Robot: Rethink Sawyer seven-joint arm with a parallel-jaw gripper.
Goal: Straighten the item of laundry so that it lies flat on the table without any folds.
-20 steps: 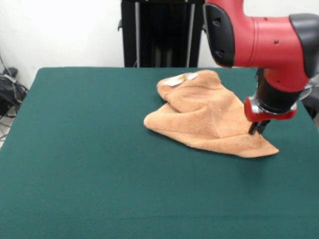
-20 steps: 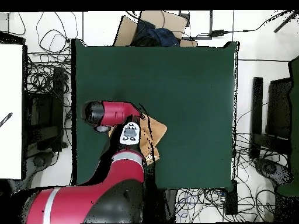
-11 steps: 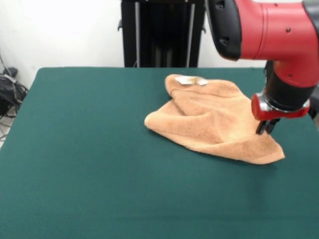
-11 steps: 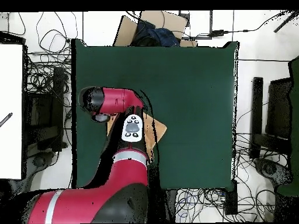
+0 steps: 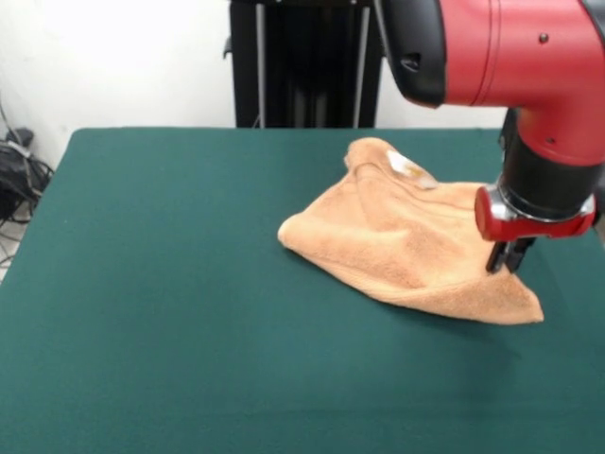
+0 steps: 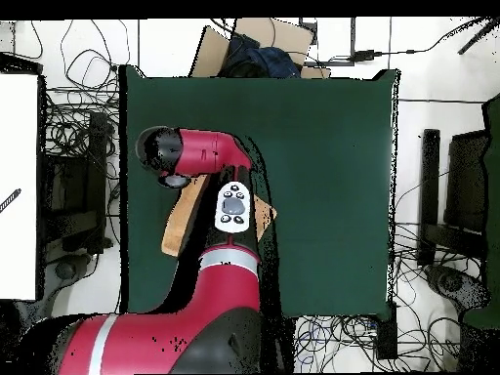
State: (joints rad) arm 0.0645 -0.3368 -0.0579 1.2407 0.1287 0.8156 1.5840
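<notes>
The item of laundry is a light orange-brown terry towel lying rumpled and folded over itself on the right half of the green table. Its far end is bunched up, with a small white label on top. My gripper points down at the towel's near right corner, fingers shut on the cloth. In the overhead view the red arm covers most of the towel, and the gripper itself is hidden beneath the wrist.
A black stand rises behind the table's far edge. Cables lie on the floor at the left. In the overhead view a cardboard box sits beyond the table, with cables all around.
My gripper has moved right and toward the table's near edge, dragging the towel's corner with it. The bunched end with the label has slid right and the towel has stretched out.
</notes>
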